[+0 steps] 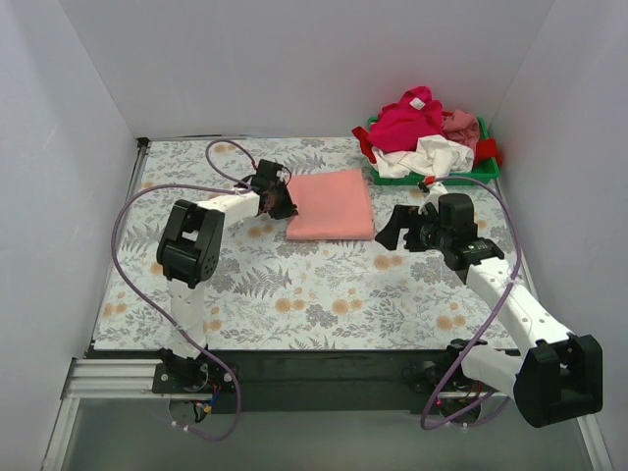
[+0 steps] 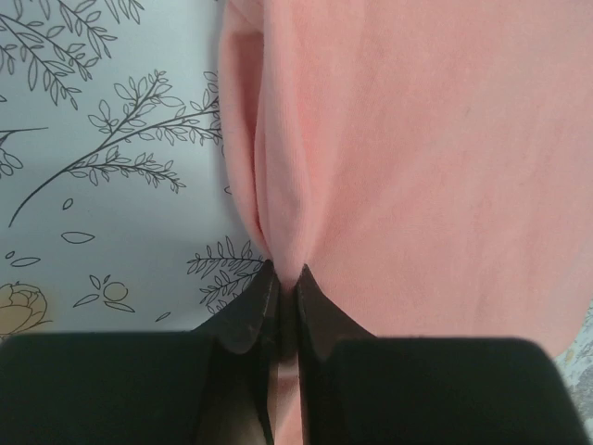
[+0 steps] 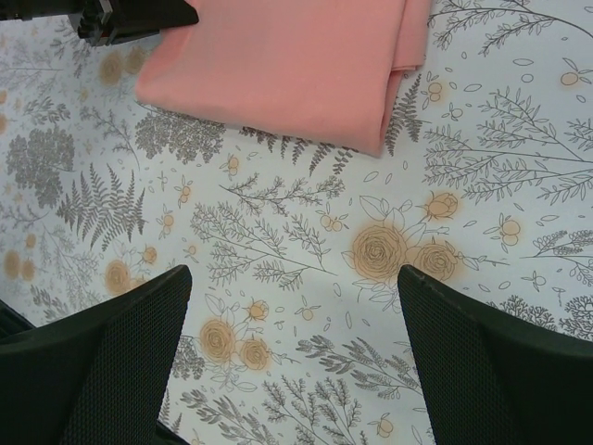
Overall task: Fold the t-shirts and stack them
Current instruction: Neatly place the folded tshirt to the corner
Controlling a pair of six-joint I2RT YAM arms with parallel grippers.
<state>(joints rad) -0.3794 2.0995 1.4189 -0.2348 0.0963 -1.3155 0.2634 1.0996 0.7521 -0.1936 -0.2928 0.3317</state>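
Observation:
The salmon-pink t-shirt [image 1: 332,204] lies folded into a rectangle at the back middle of the floral cloth. My left gripper [image 1: 283,204] is at its left edge, shut on a pinch of the salmon-pink cloth [image 2: 417,148], jaws pressed together [image 2: 287,273]. My right gripper [image 1: 391,234] is open and empty, just right of the shirt's near right corner; its view shows the shirt [image 3: 278,56] ahead and bare cloth between its fingertips [image 3: 292,278]. Magenta [image 1: 407,120], white [image 1: 427,157] and dusty pink [image 1: 461,126] shirts lie heaped at the back right.
The heap fills a green plastic tray [image 1: 491,169] in the back right corner. White walls close in the left, back and right sides. The floral tablecloth [image 1: 314,294] spreads in front of the folded shirt. Purple cables loop off the left arm [image 1: 123,226].

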